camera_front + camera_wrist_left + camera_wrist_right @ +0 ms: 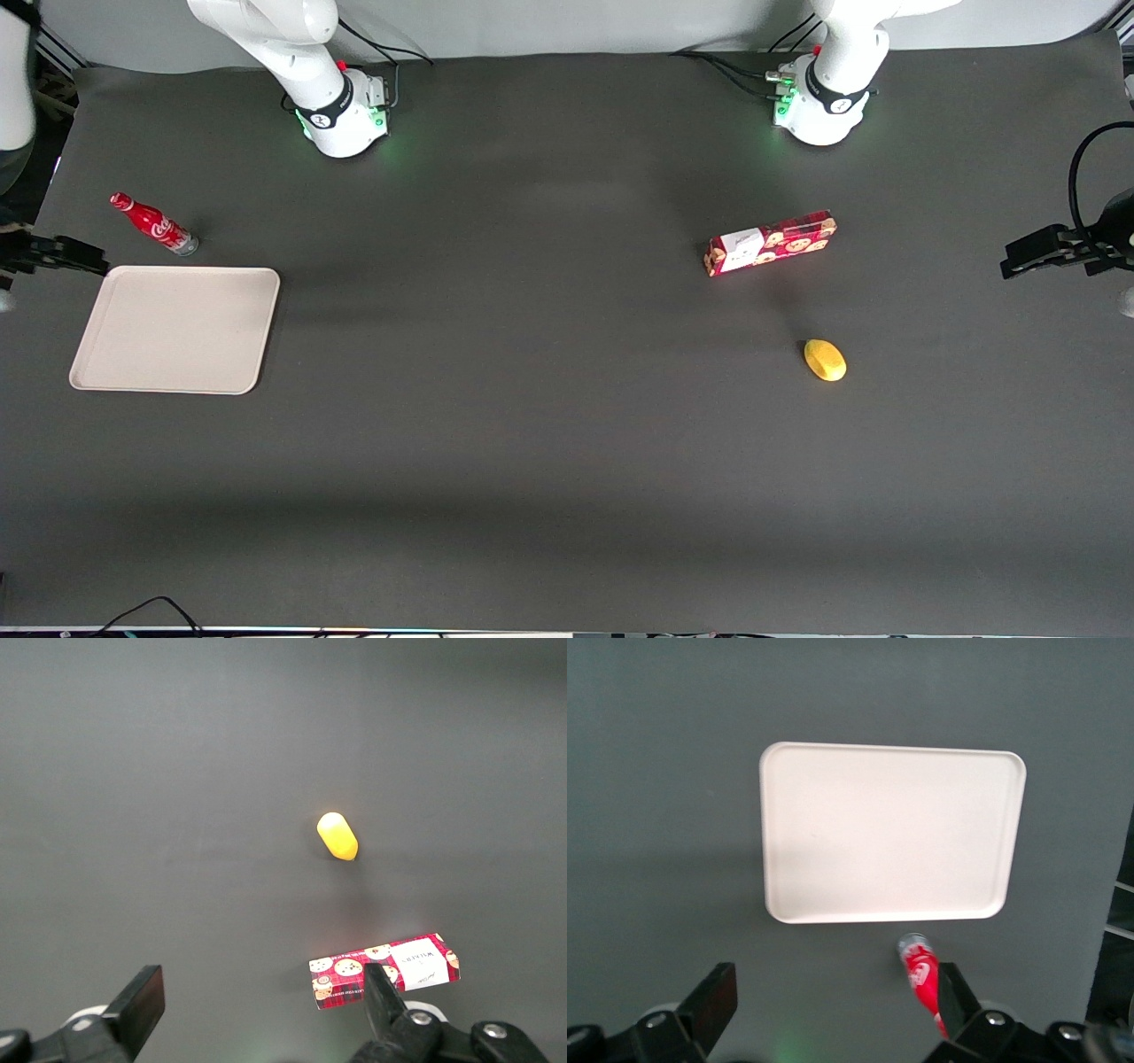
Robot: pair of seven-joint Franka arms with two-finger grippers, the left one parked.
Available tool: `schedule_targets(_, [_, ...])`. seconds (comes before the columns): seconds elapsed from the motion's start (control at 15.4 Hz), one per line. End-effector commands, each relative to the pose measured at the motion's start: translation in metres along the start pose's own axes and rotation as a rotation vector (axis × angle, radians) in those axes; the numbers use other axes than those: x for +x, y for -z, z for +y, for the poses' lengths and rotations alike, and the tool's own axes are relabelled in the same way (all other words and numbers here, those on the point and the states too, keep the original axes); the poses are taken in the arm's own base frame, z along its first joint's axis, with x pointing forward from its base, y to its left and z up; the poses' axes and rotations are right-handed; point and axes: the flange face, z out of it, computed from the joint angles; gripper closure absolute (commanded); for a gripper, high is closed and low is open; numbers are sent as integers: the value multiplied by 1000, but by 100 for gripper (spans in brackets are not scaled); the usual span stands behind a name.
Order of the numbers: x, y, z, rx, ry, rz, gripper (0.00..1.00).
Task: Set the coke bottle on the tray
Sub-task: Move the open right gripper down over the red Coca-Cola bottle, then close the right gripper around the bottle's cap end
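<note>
Moving at the working arm's edge of the table, my gripper [75, 255] has its two black fingers [713, 999] spread wide and nothing between them, just beside the tray [177, 330] and near the coke bottle [153, 224]. Bottle: a small slim glossy red form with white script, a red cap and a silvery base; whether it stands or lies I cannot tell. It sits on the bare table [549, 425], just beside the tray's rim and farther from the front camera than the tray; it does not rest on the tray. Tray: flat, matte beige, rectangular with rounded corners and a low raised rim. Table surface: dark grey, matte, faintly felt-like. Toward the parked arm's end lie a red cookie-patterned box [771, 243], long and rectangular with a white label, and, nearer the front camera, a smooth yellow oval object, possibly a lemon [825, 360]. My wrist view shows the tray [890, 833] whole and the coke bottle [921, 979] side-on, silvery base foremost, close to one of my fingers; it does not take in the box or the yellow object. Only the parked arm's wrist view frames the cookie-patterned box [385, 970] and the lemon [337, 835] together at close range.
</note>
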Motion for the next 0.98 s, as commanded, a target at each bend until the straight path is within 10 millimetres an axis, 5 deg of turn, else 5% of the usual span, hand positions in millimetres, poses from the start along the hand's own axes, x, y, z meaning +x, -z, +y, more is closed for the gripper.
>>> schedule_targets(0.0, [-55, -53, 69, 6, 26, 47, 0])
schedule_targets(0.33, [-132, -141, 133, 31, 7, 82, 0])
schedule_targets(0.65, [-187, -201, 142, 47, -14, 98, 0])
schedule_targets(0.91, [-199, -237, 130, 54, -6, 115, 0])
